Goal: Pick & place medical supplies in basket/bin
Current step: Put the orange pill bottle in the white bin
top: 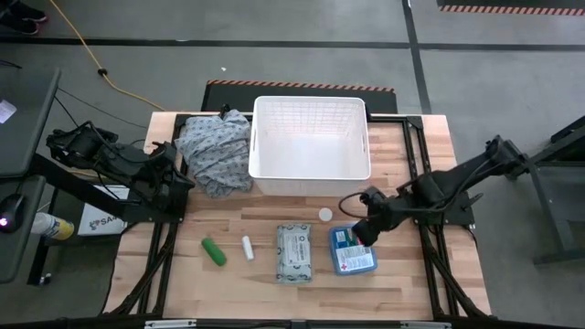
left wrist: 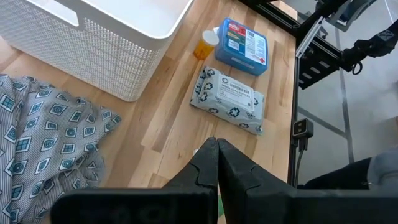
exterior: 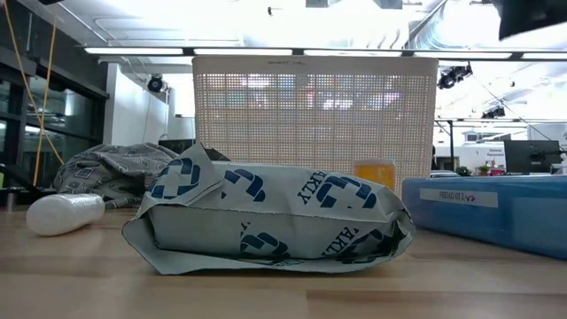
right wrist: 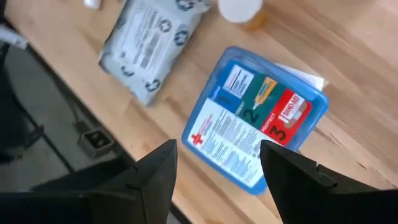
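From above, the white basket (top: pixel 310 137) sits at the far middle of the table (top: pixel 402 283), its long side running left to right. The supplies lie in a row on the near half, all outside it: the green tube (top: pixel 214 251) slanted, the white tube (top: pixel 248 248) lengthwise front to back, the wipes pack (top: pixel 294 252) with its long axis also front to back, then the blue box (top: pixel 352 250), slightly turned. The orange bottle (top: pixel 325 216) stands upright between the box and the basket, white cap up. My right gripper (top: pixel 364 230) hangs over the box's far edge. My left gripper (top: pixel 179 182) waits at the left edge beside the cloth heap (top: pixel 215 151).

At table height, the wipes pack (exterior: pixel 270 221) lies flat across the foreground, the white tube (exterior: pixel 65 213) on its side to the left, the blue box (exterior: pixel 496 213) to the right, and the bottle (exterior: pixel 374 174) just in front of the basket wall (exterior: pixel 314 111).

From my left wrist, my fingers (left wrist: pixel 214 163) are pressed together, holding nothing, above bare wood; the pack (left wrist: pixel 228 100), box (left wrist: pixel 242 45) and bottle (left wrist: pixel 206 45) lie well beyond.

From my right wrist, my fingers (right wrist: pixel 158 168) stand apart and empty above the blue box (right wrist: pixel 256 132), which lies label up between them, untouched, its long axis running diagonally. The pack (right wrist: pixel 149 50) lies beside it.
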Motion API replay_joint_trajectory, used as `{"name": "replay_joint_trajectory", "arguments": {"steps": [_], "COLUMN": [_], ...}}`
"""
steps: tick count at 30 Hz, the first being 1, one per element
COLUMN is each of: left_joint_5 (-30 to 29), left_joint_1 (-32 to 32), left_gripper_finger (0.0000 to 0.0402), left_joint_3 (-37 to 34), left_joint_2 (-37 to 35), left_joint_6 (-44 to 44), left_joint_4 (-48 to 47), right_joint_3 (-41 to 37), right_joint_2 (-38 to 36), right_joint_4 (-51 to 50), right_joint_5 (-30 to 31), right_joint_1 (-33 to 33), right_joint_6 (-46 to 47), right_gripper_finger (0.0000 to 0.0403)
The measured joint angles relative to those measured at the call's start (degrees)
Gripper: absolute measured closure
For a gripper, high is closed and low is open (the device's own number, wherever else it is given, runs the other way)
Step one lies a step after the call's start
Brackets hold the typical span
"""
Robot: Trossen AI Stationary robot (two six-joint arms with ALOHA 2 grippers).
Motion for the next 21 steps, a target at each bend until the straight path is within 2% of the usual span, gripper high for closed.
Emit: {"name": "replay_joint_trajectory", "arguments": {"steps": [7, 11, 21], "left_joint_5": [0.0, 0.0, 0.0], "left_joint_1": [0.0, 0.0, 0.0], "left_gripper_finger": [0.0362, 0.0362, 0.0362], "left_joint_3": [0.0, 0.0, 0.0], "left_joint_2": [0.0, 0.0, 0.0], "left_joint_6": [-1.4, -3.5, -4.5], "left_joint_4": [0.0, 0.0, 0.0], "right_joint_3": [-3.7, -5.6, -15.4], "right_joint_2": [0.0, 0.0, 0.0], "right_joint_4": [4.5, 9.1, 28.2], "right_joint_5": [9.1, 10.2, 14.5], "right_joint_1": [3.4, 3.9, 3.9], "right_joint_6": [5.2, 5.4, 4.0], "right_gripper_finger": [0.0183, 0.0183, 0.0183]}}
